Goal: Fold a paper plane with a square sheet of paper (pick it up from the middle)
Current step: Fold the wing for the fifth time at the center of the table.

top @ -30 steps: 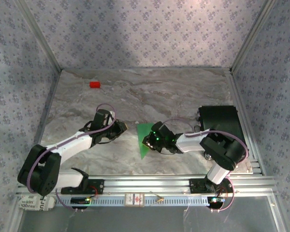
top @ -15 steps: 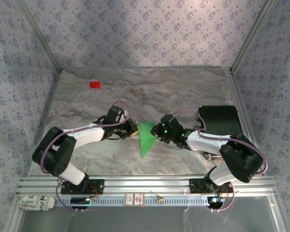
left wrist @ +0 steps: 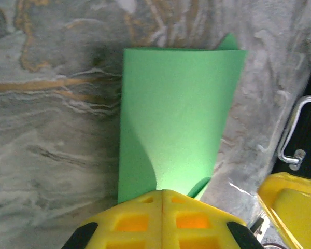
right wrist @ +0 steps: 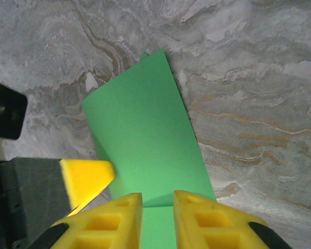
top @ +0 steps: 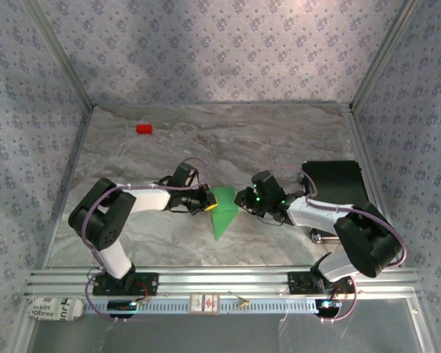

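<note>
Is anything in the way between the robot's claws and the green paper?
No, nothing visible is. The left gripper is shut right on the edge of the green paper, and the right gripper is partly open above the paper. The small red block sits far away.

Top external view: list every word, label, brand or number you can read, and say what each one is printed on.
White packet, bottom left corner: dark lettering, too blurred to read.
Small tag on the front rail: a red mark, too small to read.
Green paper: no text.
Red block: no text.
</note>
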